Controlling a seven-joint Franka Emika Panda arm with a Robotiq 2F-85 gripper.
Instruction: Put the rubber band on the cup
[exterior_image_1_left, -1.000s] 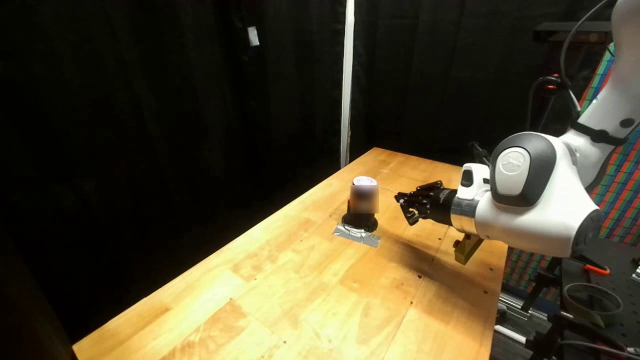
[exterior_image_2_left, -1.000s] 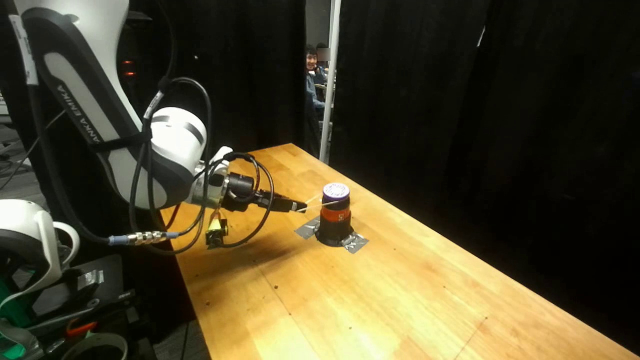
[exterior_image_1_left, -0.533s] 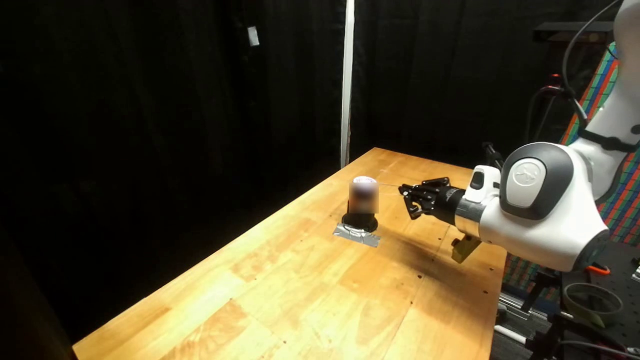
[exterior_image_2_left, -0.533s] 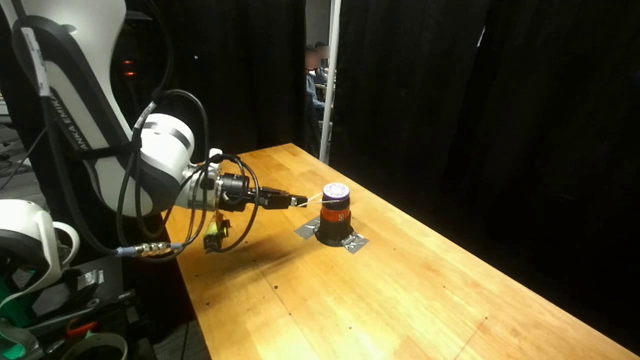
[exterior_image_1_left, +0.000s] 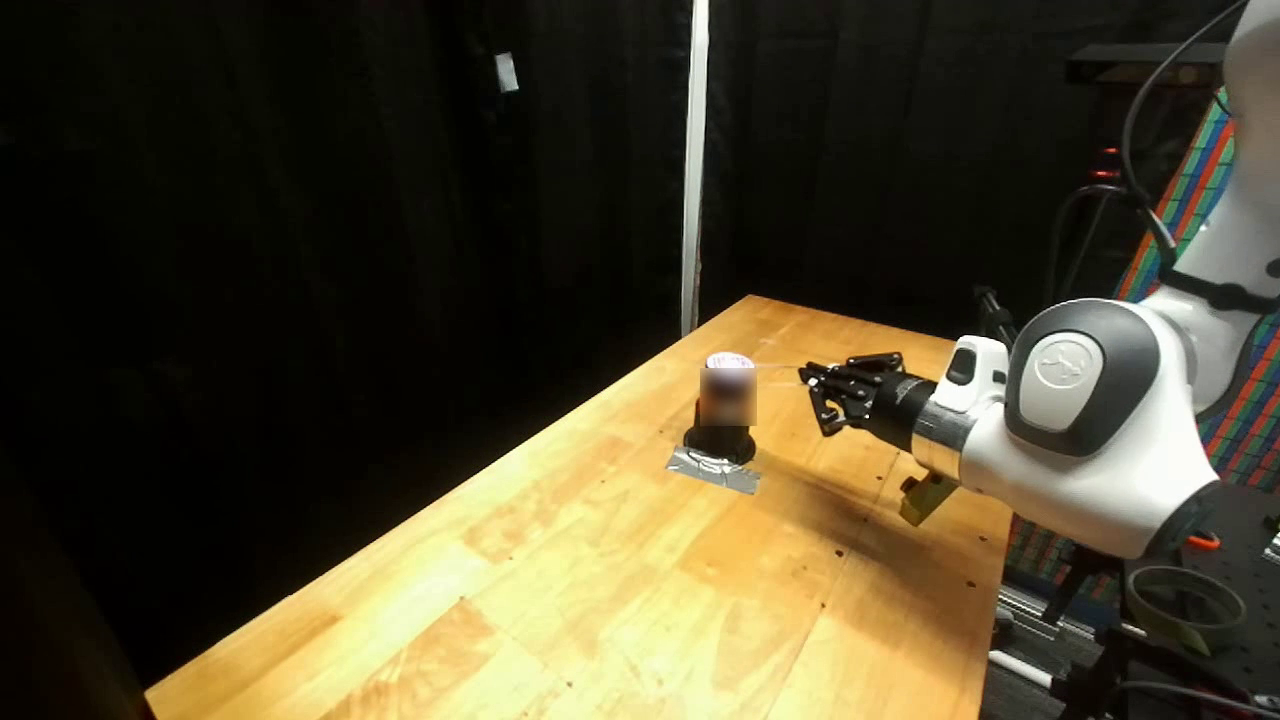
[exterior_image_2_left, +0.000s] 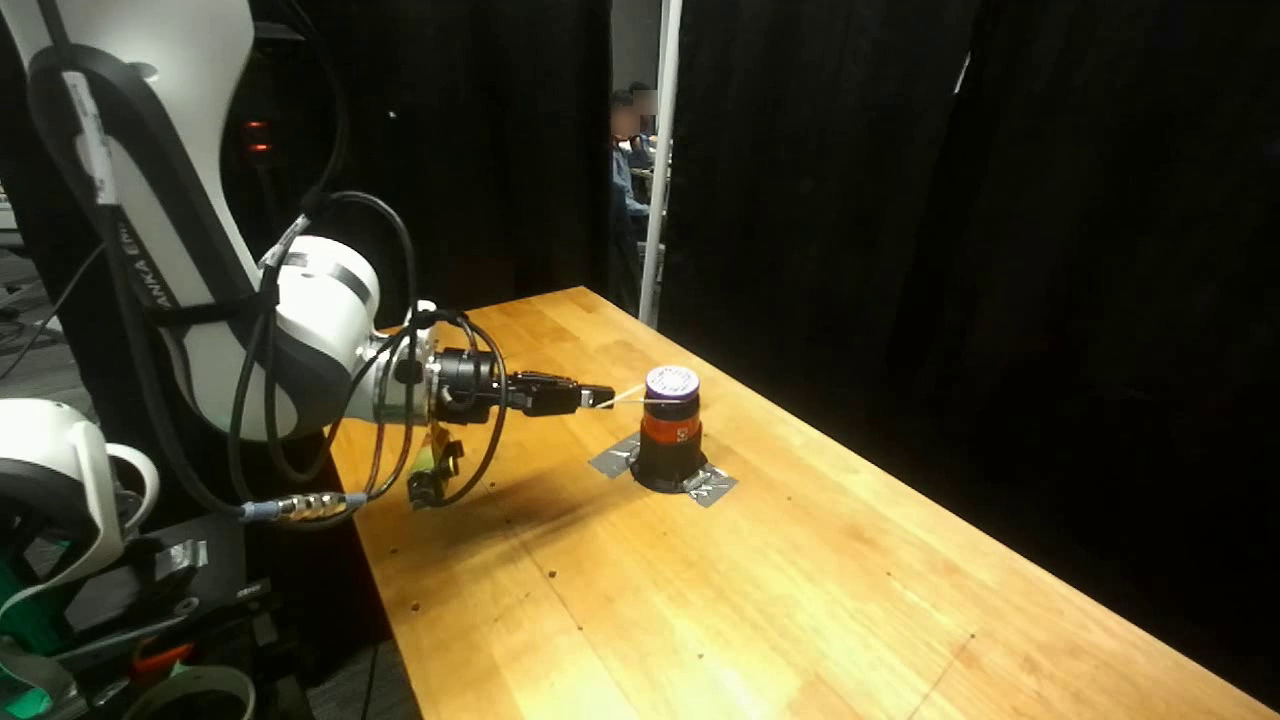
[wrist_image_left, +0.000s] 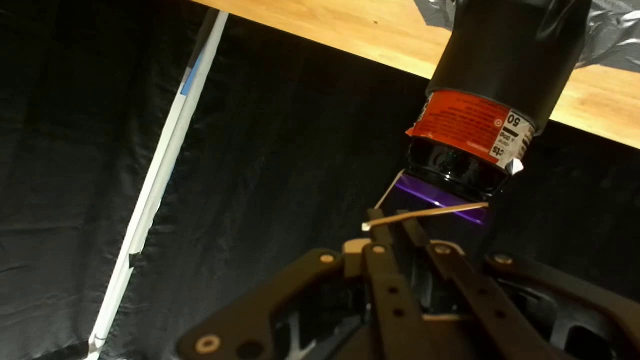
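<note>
Gripper (wrist_image_left: 391, 216) is pressed all but together; outside one fingertip (wrist_image_left: 374, 214) the rubber band (wrist_image_left: 425, 212) is hooked, taut to the top of the cup (exterior_image_2_left: 670, 430), presumably so its loop is held stretched. On the table (exterior_image_2_left: 800, 580) the cup is fixed by tape (exterior_image_2_left: 712, 486), probably against tipping. The gripper is aimed nearly level.

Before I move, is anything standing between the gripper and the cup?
Only the rubber band, running from the gripper to the upper part of the cup. Nothing else visible stands between them.
</note>
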